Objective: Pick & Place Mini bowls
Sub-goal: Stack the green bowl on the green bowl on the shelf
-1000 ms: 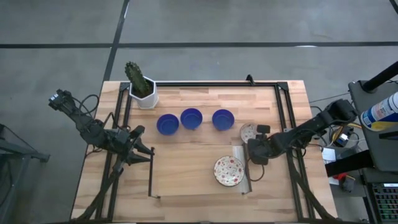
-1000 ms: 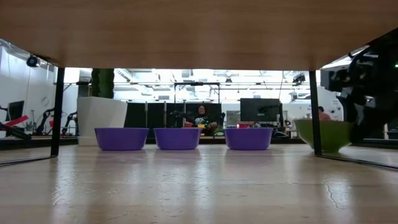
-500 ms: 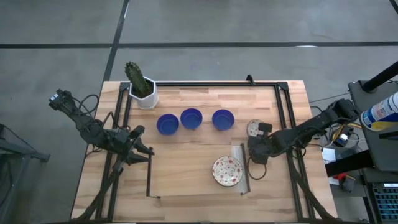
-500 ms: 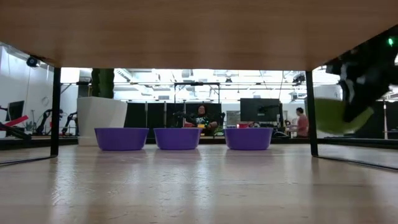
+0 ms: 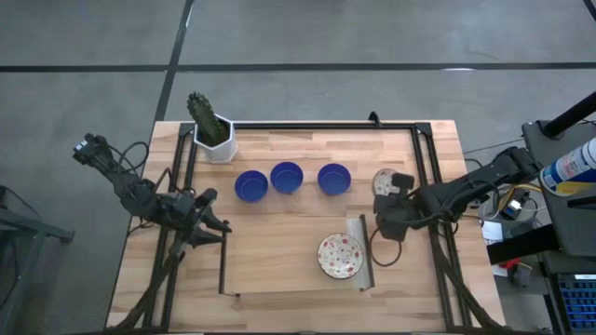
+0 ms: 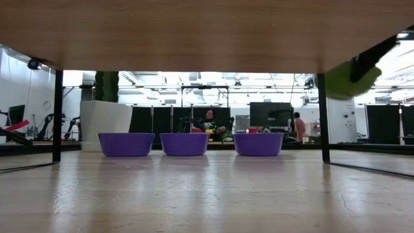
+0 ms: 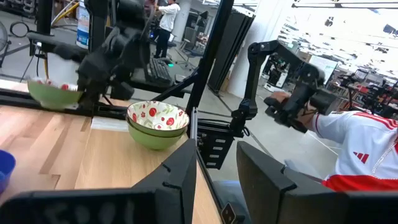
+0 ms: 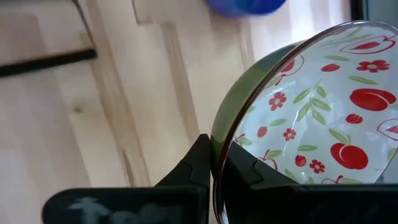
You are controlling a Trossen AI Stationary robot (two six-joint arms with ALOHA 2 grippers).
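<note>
Mini bowls are the job, and one patterned bowl (image 5: pixel 385 180) is pinched by its rim in the right gripper (image 5: pixel 399 183), fingers closed on the wall as the right wrist view shows, green outside, white inside with red fruit and flowers (image 8: pixel 323 118). A second ago this bowl sat on the table at the right end of the row; half a second ago it was tilting upward; now the low view has it (image 6: pixel 349 77) clear of the wood and high at the right, so the pick looks done and the carry has begun. My guess is that it heads for the second patterned bowl (image 5: pixel 341 255) lying nearer the front edge, though nothing settles that.

Three blue bowls (image 5: pixel 286 177) stand in their line mid-table, unmoved, with the cactus pot (image 5: pixel 219 144) at the back left corner. The left gripper (image 5: pixel 212 226) waits over the left side, fingers apart in its own wrist view.

Only the low view proves the lift; from above the bowl merely seems shifted. The left wrist view alone shows the resting bowl (image 7: pixel 157 123) to be two nested, and a person in white and red (image 7: pixel 357 140) beyond the table
</note>
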